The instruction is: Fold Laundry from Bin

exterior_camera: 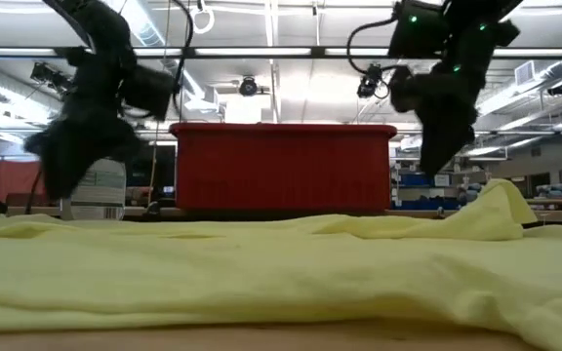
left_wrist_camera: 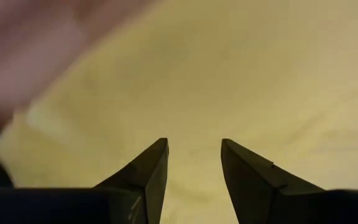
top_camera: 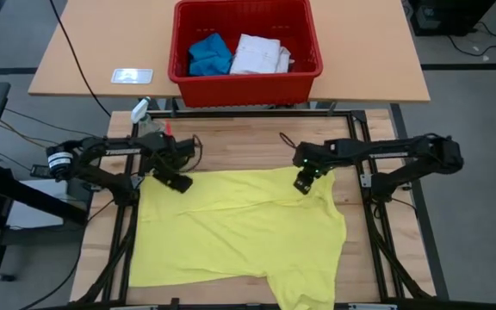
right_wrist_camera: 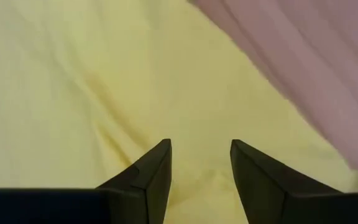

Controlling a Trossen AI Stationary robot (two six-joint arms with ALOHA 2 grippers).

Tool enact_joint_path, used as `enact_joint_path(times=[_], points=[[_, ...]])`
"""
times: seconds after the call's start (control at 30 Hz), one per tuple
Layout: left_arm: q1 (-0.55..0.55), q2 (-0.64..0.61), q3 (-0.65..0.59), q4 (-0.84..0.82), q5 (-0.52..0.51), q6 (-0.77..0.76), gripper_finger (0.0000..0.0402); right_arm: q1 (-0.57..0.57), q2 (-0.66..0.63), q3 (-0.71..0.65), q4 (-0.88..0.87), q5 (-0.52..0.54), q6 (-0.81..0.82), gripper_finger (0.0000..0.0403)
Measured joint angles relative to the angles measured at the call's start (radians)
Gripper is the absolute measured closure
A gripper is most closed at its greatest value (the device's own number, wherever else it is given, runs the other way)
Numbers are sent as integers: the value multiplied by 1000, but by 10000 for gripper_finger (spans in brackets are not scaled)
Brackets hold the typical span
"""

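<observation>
Shirt: one yellow T-shirt spread flat on the near table, probably laid out for folding.
Grippers: left gripper and right gripper hover over its far corners, fingers parted, holding nothing.
Bin: one red bin on the far table, holding two pieces, blue and white.

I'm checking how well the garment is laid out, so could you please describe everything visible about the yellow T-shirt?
The yellow T-shirt is a bright yellow soft cloth, spread mostly flat on the wooden table in front of the red bin, with shallow wrinkles and one part trailing off the near edge. The left gripper sits at its far left corner and the right gripper at its far right edge, both with fingers apart over the cloth.
</observation>
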Motion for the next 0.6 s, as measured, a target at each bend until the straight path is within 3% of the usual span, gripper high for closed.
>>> enact_joint_path(times=[0.13,0.33,0.5,0.6], points=[[-23,-24,65,224,13,69,247,13,-51,-47,-77,-97,-199,232],[-122,7,81,680,21,100,247,33,-68,-115,-63,-119,-366,232],[-180,64,80,835,6,74,246,42,-60,-140,-44,-120,-372,252],[-200,95,80,855,2,64,246,58,-49,-145,-76,-167,-341,298]])
